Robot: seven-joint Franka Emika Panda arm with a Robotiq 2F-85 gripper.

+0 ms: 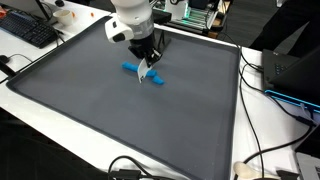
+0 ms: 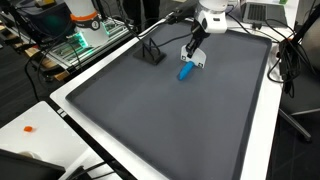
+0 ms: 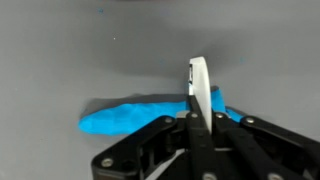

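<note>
The gripper (image 3: pixel 198 85) has its fingers closed on a thin white object. In the wrist view it crosses the right part of the elongated bright-blue object (image 3: pixel 125 117), which lies flat at lower centre. Contact cannot be confirmed. In both exterior views the object (image 1: pixel 130 68) (image 2: pixel 185 72) lies in the upper middle of the dark grey mat (image 1: pixel 90 115) on the white table (image 1: pixel 255 120), directly under the gripper.

Long object (image 1: pixel 131 68) on mat (image 1: pixel 100 115), claw (image 1: pixel 150 74) over it
</note>
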